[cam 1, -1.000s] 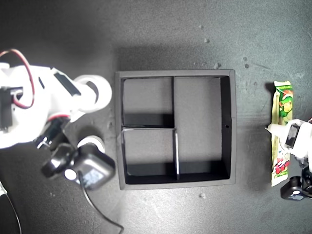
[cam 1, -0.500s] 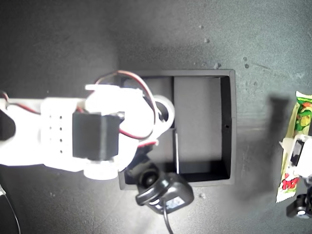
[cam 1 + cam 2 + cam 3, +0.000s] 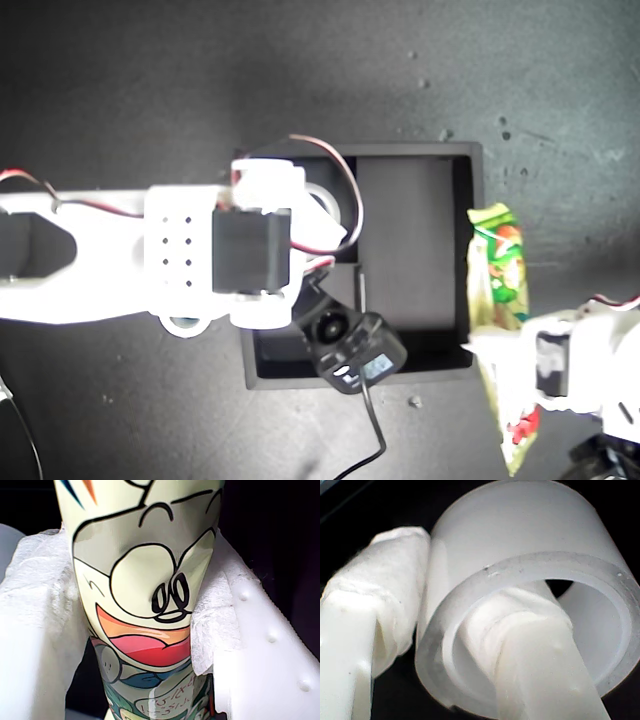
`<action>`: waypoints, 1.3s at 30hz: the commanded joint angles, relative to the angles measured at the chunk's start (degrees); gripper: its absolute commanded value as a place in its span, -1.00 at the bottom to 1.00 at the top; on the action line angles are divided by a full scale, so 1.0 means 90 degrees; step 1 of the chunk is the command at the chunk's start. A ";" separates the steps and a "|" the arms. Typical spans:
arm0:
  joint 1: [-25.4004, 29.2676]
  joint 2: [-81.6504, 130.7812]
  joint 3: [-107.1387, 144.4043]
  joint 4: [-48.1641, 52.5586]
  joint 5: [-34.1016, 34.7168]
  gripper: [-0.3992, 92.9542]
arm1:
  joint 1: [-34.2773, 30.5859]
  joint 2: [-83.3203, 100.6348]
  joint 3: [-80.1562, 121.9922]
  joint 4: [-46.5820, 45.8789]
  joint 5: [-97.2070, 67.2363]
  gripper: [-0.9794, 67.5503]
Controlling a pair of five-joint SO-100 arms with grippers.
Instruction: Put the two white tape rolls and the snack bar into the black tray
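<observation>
Two end effectors each hold something: my first end effector (image 3: 505, 350) is clamped on the snack bar (image 3: 497, 290) just beside the black tray (image 3: 476, 200) at the exterior view's right; my second end effector (image 3: 325, 210) pinches a white tape roll (image 3: 520, 555) through its wall, over the tray.
</observation>
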State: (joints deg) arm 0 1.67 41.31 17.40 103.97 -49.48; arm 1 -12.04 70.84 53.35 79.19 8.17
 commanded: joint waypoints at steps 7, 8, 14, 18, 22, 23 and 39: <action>-0.0049 0.0352 0.0166 0.0127 -0.0098 -0.87 | 0.0127 -0.0781 -0.1475 0.0088 -0.0225 -0.71; -0.0029 0.0400 0.0186 0.0127 -0.0117 -0.83 | 0.0117 -0.0781 -0.1465 0.0117 -0.0205 -0.67; 0.0059 0.0918 0.0576 0.0127 -0.0303 -0.68 | 0.0059 -0.0781 -0.1318 0.0283 -0.0117 -0.41; 0.0039 0.1455 0.0840 0.0127 -0.0254 -0.67 | 0.0107 -0.0781 -0.1172 0.0469 -0.0068 -0.32; -0.0010 0.2910 0.1602 0.0127 -0.0166 -0.67 | 0.0283 -0.0781 -0.1729 0.1289 -0.0098 -0.34; 0.0000 0.3398 0.1865 0.0127 -0.0166 -0.67 | 0.0342 -0.0781 -0.2031 0.1572 -0.0127 -0.36; 0.2305 0.7969 0.9492 -0.3682 -0.2529 -0.72 | 0.2031 0.4922 0.2490 0.1797 0.4258 -0.99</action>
State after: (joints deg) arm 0 18.81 109.25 93.96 80.95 -69.35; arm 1 5.01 100.81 57.30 100.72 35.77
